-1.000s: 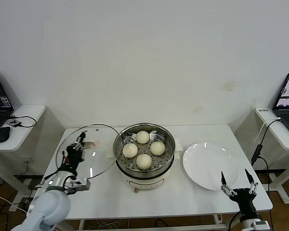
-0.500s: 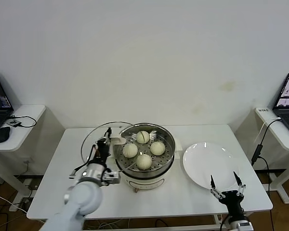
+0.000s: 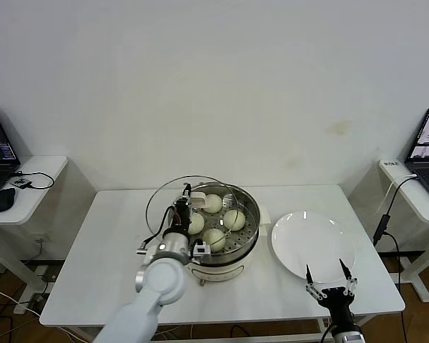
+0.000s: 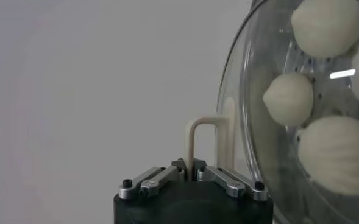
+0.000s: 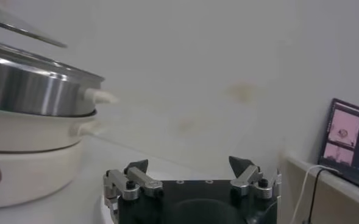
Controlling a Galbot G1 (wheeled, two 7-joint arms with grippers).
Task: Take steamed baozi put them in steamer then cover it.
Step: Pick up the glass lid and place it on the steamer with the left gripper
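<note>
Black left pincer [image 3: 187,202] pinches the lid [image 3: 173,204] by its cream handle [image 4: 199,141], tilted over the steamer [image 3: 214,227] on the bench [image 3: 114,243]; four buns [image 3: 213,240] sit inside. Right pincer [image 3: 329,279] waits spread beside the plate [image 3: 312,245].

The head view looks forward and down from above onto a white table [image 3: 107,264] set against a wall, taking in the whole tabletop from a distance. The left wrist view sits just behind the left gripper [image 4: 191,165], very close to the glass cover [image 4: 252,122]. The right wrist view looks low across the table, near the right gripper [image 5: 188,173]. All three views share the steamer [image 3: 249,214].
</note>
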